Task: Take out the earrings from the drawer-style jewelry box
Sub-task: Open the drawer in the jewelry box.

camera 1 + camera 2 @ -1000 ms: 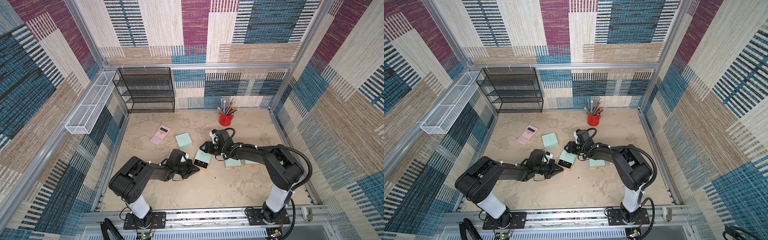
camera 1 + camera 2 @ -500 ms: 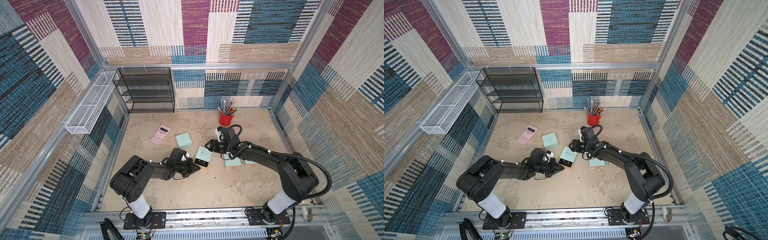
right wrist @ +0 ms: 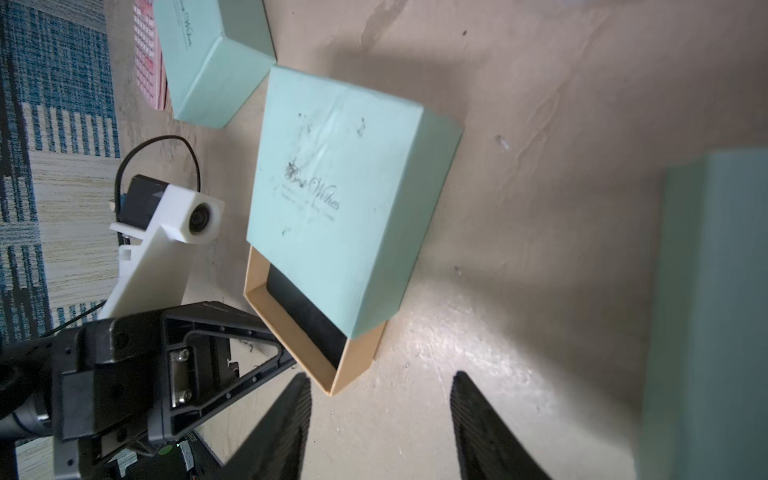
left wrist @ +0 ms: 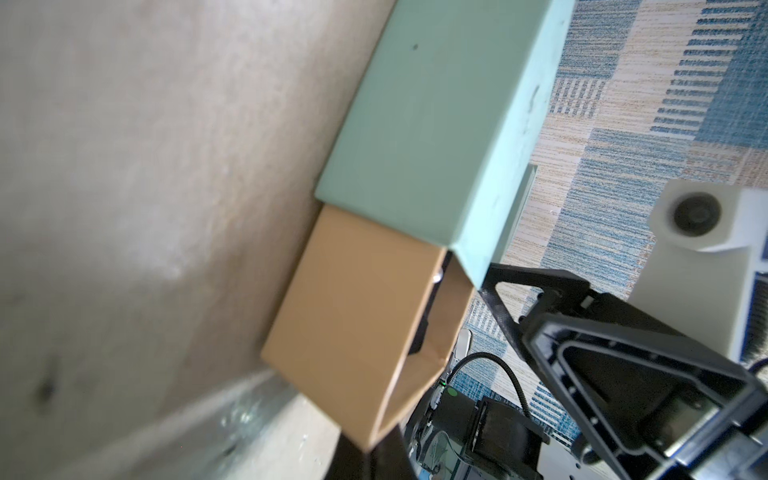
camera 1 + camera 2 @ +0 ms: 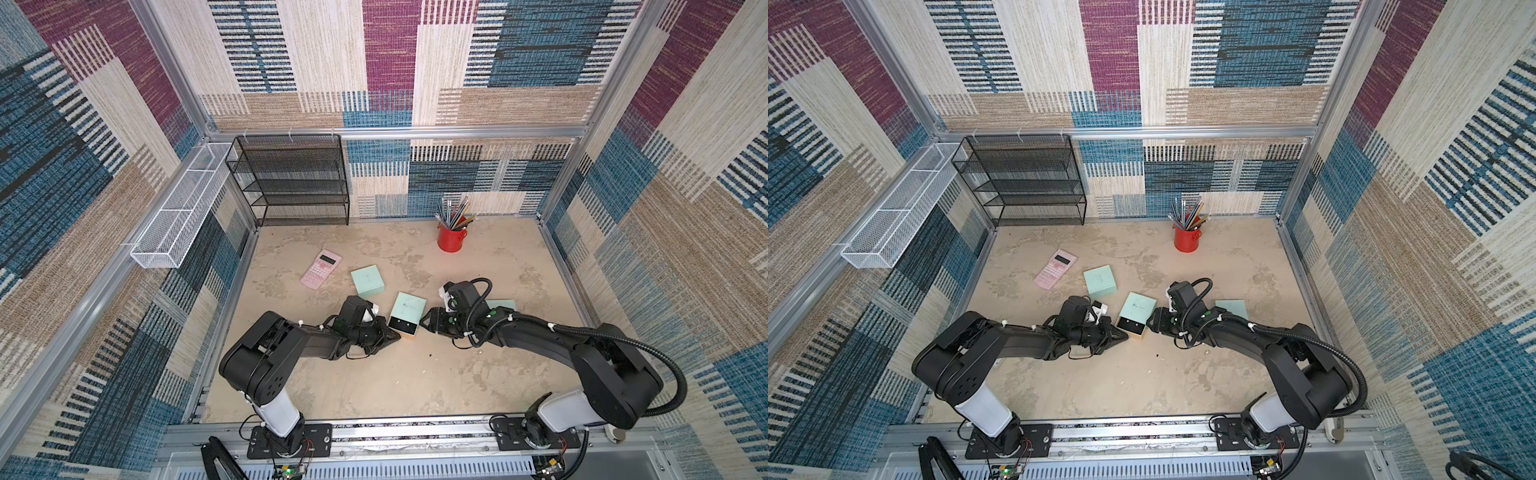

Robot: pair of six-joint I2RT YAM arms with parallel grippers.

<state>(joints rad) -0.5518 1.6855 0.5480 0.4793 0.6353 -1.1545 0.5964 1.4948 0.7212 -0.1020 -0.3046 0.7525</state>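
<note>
The mottled beige desk [image 5: 415,395] carries everything. My two black arms [image 5: 536,336] lie low across it and meet in the middle, one from each side, since the box between them wants bracing and reaching at once.

My left hand [image 5: 392,335] is pressed together, its tip against the near-left corner of the drawer. I judge it is there to keep the drawer drawn out, but I cannot tell whether it nips the cardboard wall. My right hand [image 3: 381,376] is spread with nothing between its fingers, just beside the drawer's near-right corner, placed, I think, to reach in.

The mint-green cardboard jewelry box [image 5: 409,307] lies flat. Its kraft-brown drawer [image 3: 358,365] sticks out of the sleeve [image 3: 340,199] toward the near side, baring a strip of dark lining [image 3: 307,316]. Another mint-green box [image 5: 505,305], to the right, is mostly covered by my right arm.

The earrings [image 5: 400,322] sit in that open strip, two pale specks in a top view. From my right wrist the lining looks plain dark and I cannot make them out. The rest of the drawer is hidden under the sleeve.
</note>
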